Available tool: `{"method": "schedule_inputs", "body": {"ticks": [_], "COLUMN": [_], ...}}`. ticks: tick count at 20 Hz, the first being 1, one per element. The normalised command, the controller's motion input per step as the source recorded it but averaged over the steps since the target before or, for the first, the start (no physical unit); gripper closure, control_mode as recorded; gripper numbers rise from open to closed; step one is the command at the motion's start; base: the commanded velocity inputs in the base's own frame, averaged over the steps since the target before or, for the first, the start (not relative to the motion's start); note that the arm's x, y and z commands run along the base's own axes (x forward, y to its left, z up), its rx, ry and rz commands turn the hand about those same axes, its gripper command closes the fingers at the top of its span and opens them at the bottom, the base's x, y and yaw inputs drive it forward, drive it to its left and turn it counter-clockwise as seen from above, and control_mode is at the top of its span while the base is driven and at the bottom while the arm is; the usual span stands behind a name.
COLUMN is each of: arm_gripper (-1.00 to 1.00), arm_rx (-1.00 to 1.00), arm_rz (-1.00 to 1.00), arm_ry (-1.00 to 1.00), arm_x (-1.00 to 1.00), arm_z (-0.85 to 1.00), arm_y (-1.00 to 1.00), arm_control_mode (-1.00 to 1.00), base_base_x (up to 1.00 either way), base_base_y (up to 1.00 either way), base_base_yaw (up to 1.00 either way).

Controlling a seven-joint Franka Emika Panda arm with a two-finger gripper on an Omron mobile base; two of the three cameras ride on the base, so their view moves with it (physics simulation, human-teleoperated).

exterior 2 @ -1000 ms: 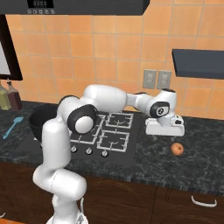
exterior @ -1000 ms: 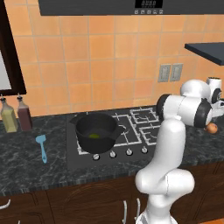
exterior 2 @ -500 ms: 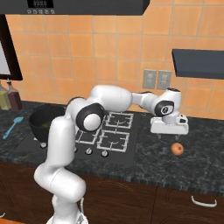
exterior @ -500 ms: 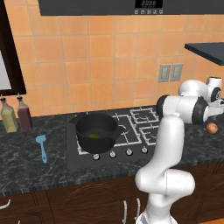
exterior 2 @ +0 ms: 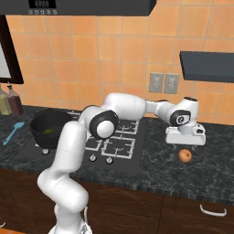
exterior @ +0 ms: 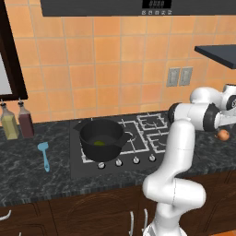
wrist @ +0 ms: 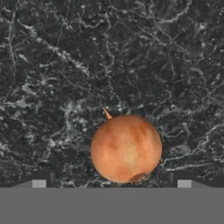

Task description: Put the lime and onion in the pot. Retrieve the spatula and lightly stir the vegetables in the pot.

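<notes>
Where it lies, the onion (wrist: 126, 148) looks round, orange-brown.

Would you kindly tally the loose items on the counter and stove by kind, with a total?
Pots: 1, the pot on the stove.
Limes: 1, the lime inside the pot.
Onions: 1, the onion on the counter.
Spatulas: 1, the spatula.
Bottles: 2, the bottles.
Total: 6

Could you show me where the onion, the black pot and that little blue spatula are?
onion (wrist: 126, 148): hand view, middle of its round orange-brown body.
pot (exterior: 102, 137): left base view, on its black front wall.
spatula (exterior: 43, 148): left base view, on its flat light-blue head.
</notes>
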Motion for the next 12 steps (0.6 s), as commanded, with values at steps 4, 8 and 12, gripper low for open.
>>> {"method": "schedule_inputs", "body": {"ticks": [4,8,12], "arm_gripper": [-1.0,-1.0,-1.0], "arm_rx": [0.0,0.0,0.02], "arm_rz": [0.0,0.0,0.0], "arm_ry": [0.0,0.0,0.0], "arm_x": [0.02,0.0,0.0], "arm_z": [-0.24,-0.21,-0.27], "arm_y": [-0.11,0.0,0.0], "arm_control_mode": [-1.0,-1.0,-1.0], "base_base_x": [0.0,0.0,0.0], "base_base_y": [0.0,0.0,0.0], "base_base_yaw": [0.0,0.0,0.0]}}
